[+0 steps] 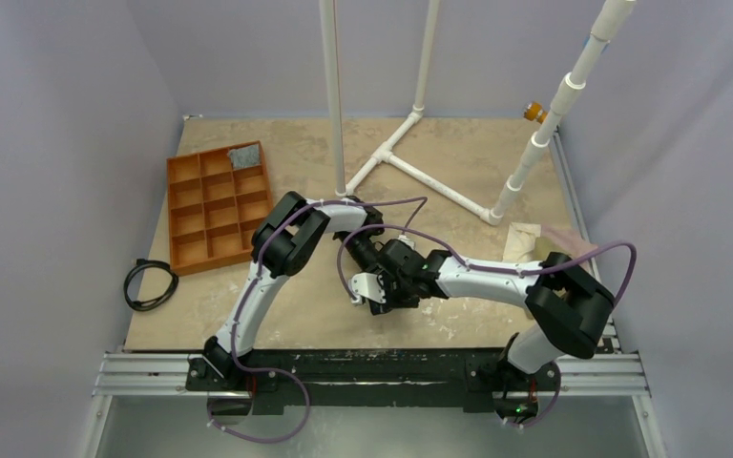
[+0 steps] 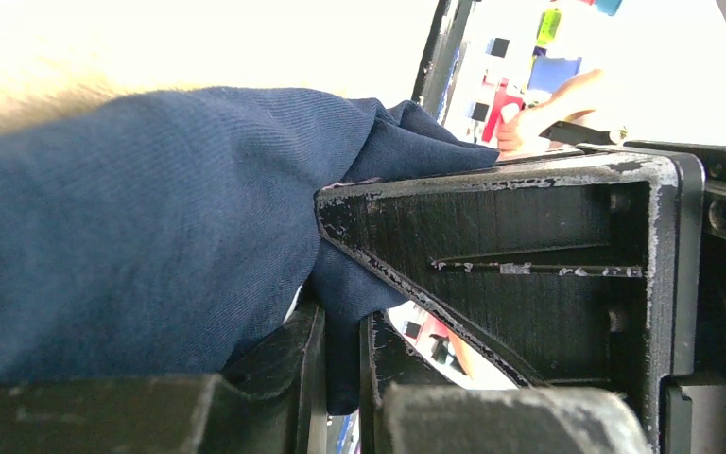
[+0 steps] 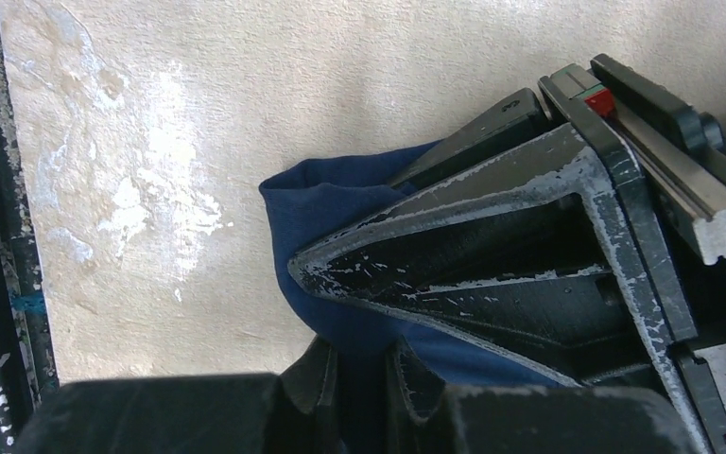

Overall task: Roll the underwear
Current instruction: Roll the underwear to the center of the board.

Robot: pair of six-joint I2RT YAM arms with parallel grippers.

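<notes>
The underwear is navy-blue cloth, bunched up between my two grippers above the middle of the table. My left gripper is shut on a fold of it that hangs down between the jaws. My right gripper is shut on another fold of the underwear, with the tan table below. Each wrist view shows the other gripper's black finger close against the cloth. In the top view the left gripper and right gripper meet tip to tip, and they hide the cloth.
An orange compartment tray sits at the back left with a grey cloth in one corner cell. A black cable lies in front of it. A white pipe frame stands at the back. A pale pink cloth lies at the right.
</notes>
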